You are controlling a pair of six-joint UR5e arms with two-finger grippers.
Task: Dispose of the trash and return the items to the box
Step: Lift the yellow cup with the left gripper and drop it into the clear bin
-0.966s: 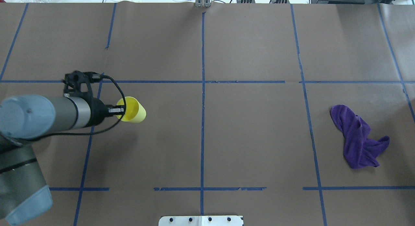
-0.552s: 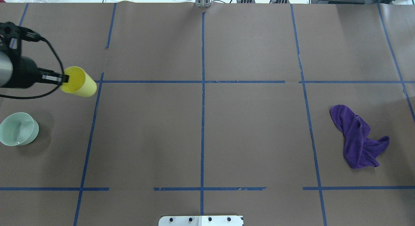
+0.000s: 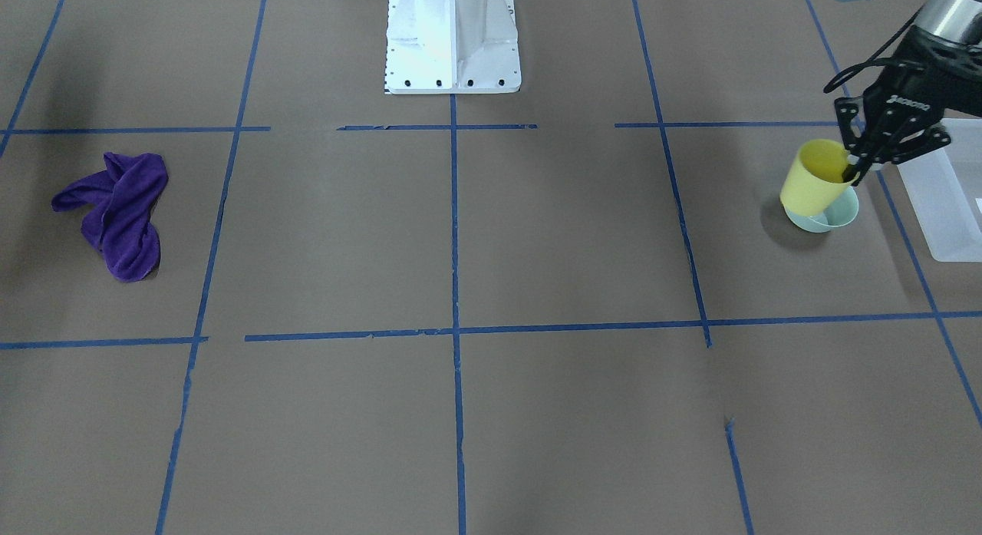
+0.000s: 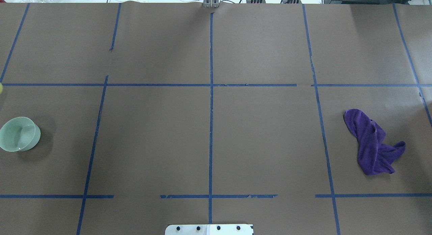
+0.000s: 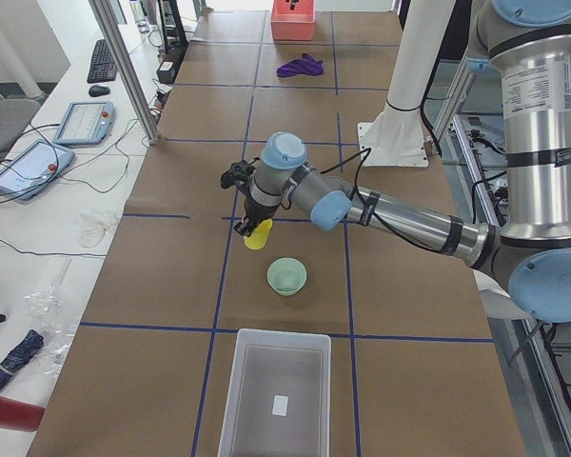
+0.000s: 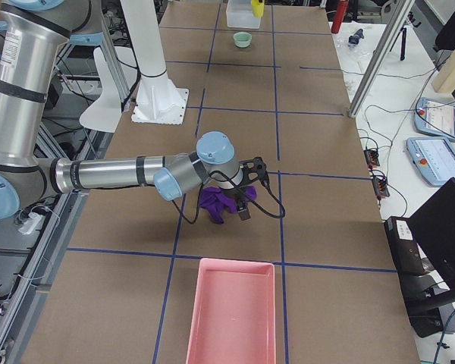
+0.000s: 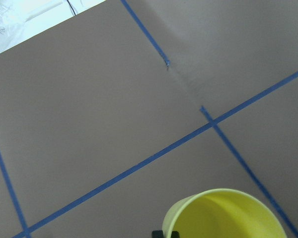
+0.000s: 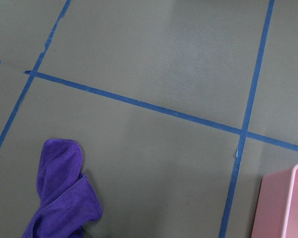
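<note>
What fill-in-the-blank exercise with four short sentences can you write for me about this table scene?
1. The left gripper holds a cup whose colour is ___.
2. The mint-green bowl stands on the table, outside the translucent ___.
3. The cloth lying on the table is ___.
4. The empty tray near the cloth is ___.

Missing words: yellow; box; purple; pink.
</note>
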